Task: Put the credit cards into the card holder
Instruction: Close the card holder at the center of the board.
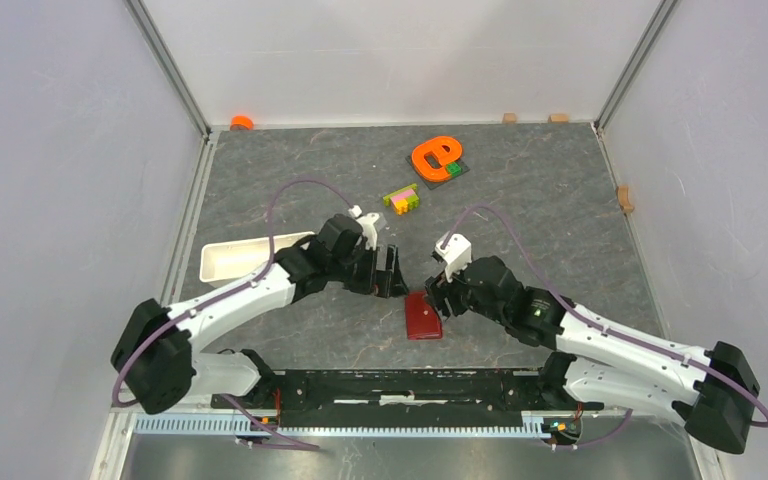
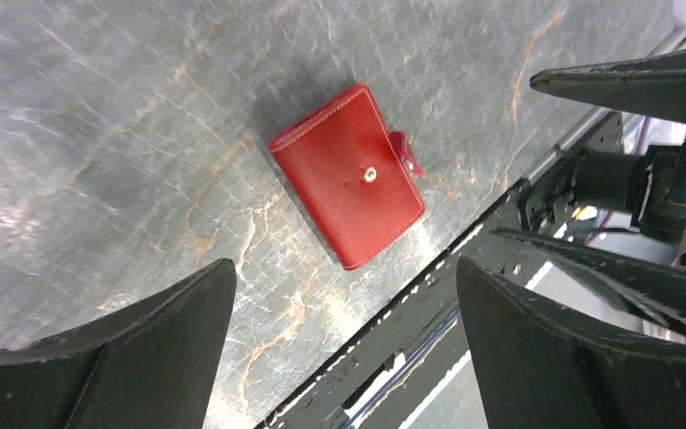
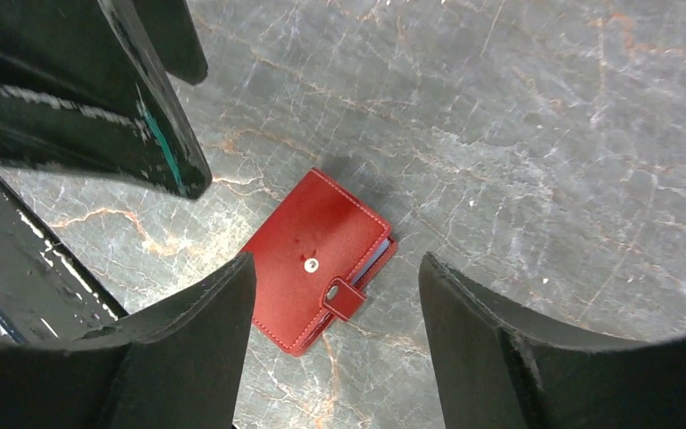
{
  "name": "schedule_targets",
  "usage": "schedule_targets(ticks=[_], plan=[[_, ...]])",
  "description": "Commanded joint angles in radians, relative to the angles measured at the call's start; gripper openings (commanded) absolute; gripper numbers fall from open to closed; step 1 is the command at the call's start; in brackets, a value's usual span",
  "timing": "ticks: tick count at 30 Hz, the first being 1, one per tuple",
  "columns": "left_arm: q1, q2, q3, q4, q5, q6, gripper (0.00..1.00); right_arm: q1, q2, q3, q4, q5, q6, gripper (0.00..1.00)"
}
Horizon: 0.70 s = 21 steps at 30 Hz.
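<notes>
Card holder [image 1: 423,316] lies folded shut and flat on the grey counter [image 1: 560,200], close to the near edge, right between the two arms. Left end effector [image 2: 344,357] hovers above it, fingers spread wide, nothing between them. Right end effector [image 3: 335,357] hangs over it too, fingers apart and empty. Snap tab [image 3: 344,298] juts off the holder's edge, clear of its stud. Well off to the left sits the white tray [image 1: 245,256], and well behind, the orange e-shaped toy [image 1: 434,155].
</notes>
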Motion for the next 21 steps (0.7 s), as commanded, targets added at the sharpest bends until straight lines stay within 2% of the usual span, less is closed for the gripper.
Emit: schedule_targets(ticks=[1,2,6,9,13,21], plan=[[-0.002,0.064,-0.072,0.118,0.147,-0.024,0.97,-0.002,0.041,0.025,-0.041,-0.032,-0.002,0.68],[-0.002,0.082,-0.087,0.144,0.169,-0.050,0.96,-0.002,0.057,0.032,-0.071,-0.029,0.017,0.66],[-0.004,0.142,-0.122,0.223,0.244,-0.108,0.88,-0.004,0.139,0.065,-0.172,-0.054,0.125,0.42],[-0.007,0.179,-0.154,0.270,0.275,-0.147,0.81,-0.003,0.202,0.089,-0.212,-0.084,0.169,0.37],[-0.027,0.218,-0.162,0.286,0.297,-0.160,0.73,-0.003,0.244,0.127,-0.216,-0.067,0.175,0.36],[-0.040,0.211,-0.155,0.276,0.292,-0.151,0.67,-0.011,0.314,0.175,-0.235,-0.020,0.194,0.30]])
